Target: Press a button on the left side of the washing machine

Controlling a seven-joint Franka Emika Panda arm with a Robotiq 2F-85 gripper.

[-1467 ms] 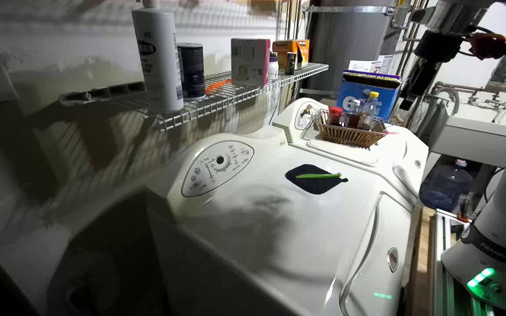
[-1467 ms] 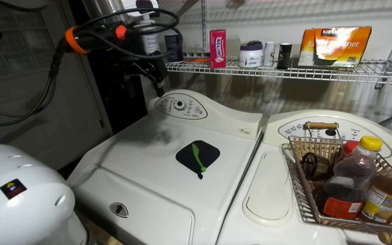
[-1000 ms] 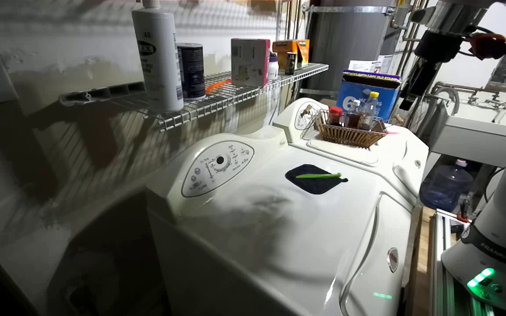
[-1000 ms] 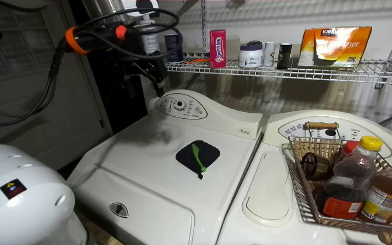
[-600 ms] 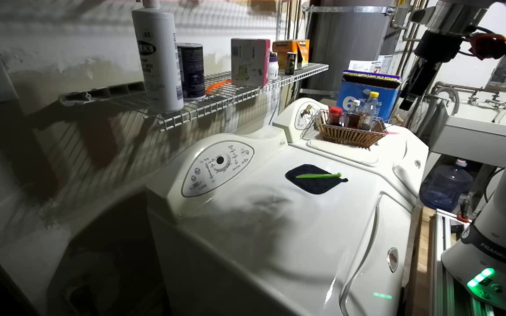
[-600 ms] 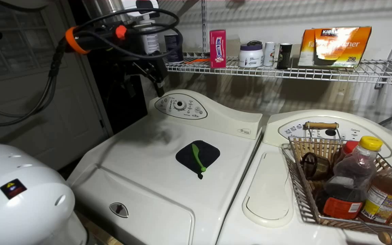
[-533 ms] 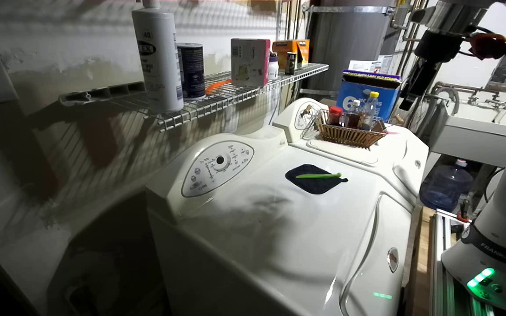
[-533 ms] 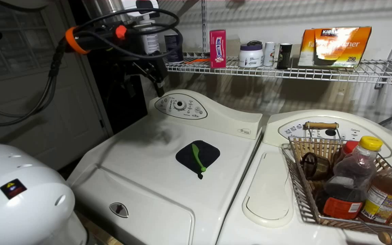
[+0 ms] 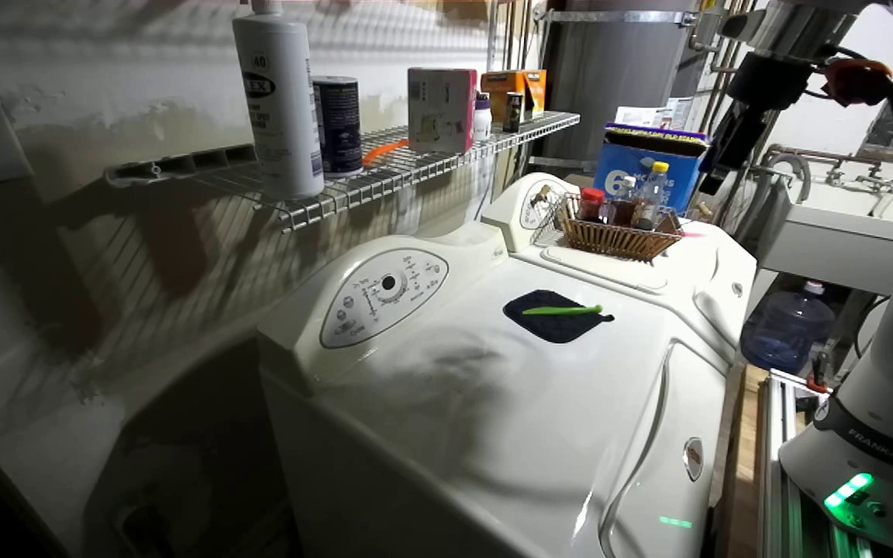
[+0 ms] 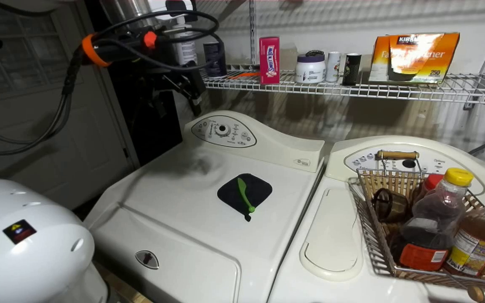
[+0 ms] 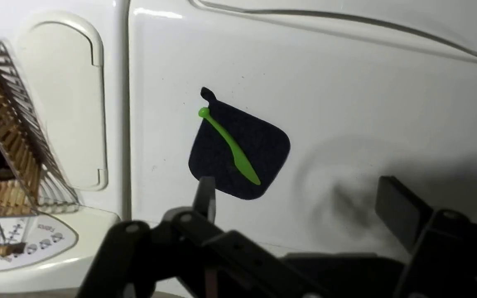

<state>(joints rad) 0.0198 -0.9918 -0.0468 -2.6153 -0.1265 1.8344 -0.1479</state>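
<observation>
My black two-finger end effector [image 11: 298, 194] hangs released, its fingers [image 11: 402, 209] spread wide with nothing between them, above the glossy white washing machine [image 10: 192, 210] with a rounded back, on the left beside a second white machine [image 10: 331, 235]. In both exterior views my end effector has just edged slightly left, well apart from the oval, grey-outlined control panel [image 10: 225, 132] at the far left. I read that as the approach starting, the small round buttons [image 9: 348, 301] probably unpressed; I'd bring the fingers together before pushing.
</observation>
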